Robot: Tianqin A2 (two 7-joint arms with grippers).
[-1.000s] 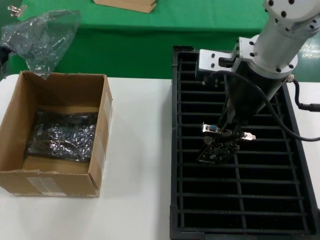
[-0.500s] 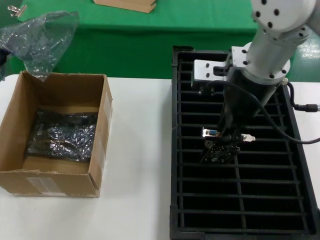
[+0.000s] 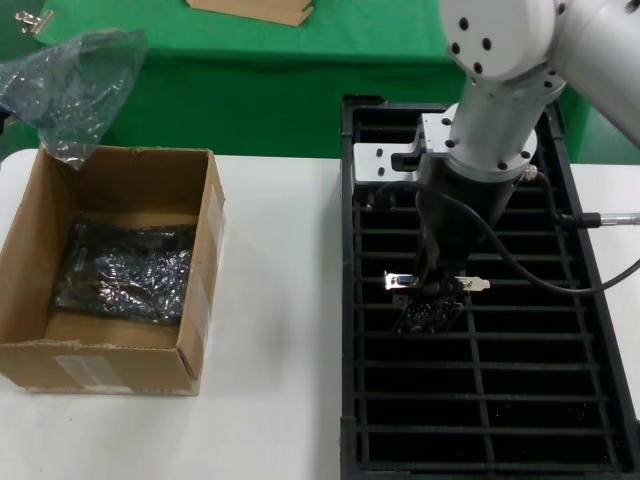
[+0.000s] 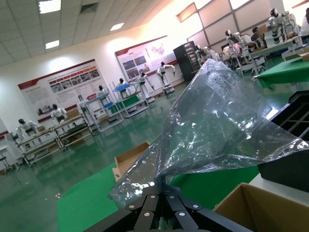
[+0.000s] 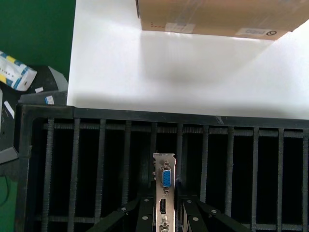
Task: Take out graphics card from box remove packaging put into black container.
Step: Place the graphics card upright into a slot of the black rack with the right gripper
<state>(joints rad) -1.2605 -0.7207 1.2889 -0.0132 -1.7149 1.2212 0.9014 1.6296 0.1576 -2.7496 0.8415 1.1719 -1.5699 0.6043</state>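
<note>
Seen from the head camera, the right claw [image 3: 432, 296] hangs over the black container [image 3: 352, 300], which fills the 3 o'clock side of the white tabletop [image 3: 280, 330], and it is clenched on the graphics card [image 3: 428, 310]. The card sits over the left column of slots, roughly halfway down the tray, with its silver bracket lying parallel to the ribs and the dark board hanging below the fingers, still above the slots. In the right wrist view the card [image 5: 164, 191] stands edge-on between the two black fingers [image 5: 145, 212], its blue port facing the camera, and the bracket lines up with one of the narrow slots of the container [image 5: 29, 159]. Beyond the tray rim in that view lies the bare tabletop [image 5: 193, 72] and then the labelled side of the box [image 5: 217, 17]. In the head view the box [image 3: 195, 300] rests at 9 o'clock on the tabletop, open at the top, with a dark shiny bagged item [image 3: 125, 270] lying flat on its floor. The left claw [image 4: 157, 208] is up at about 10 o'clock, above the box's far left corner, clamped on the neck of the packaging [image 3: 70, 85]; the wrist view shows the crinkly bag [image 4: 217, 130] rising from the closed fingers, empty and puffed open. A green cloth [image 3: 250, 60] covers the surface at 12 o'clock, carrying a tan box [image 3: 250, 10] at the picture's edge.
</note>
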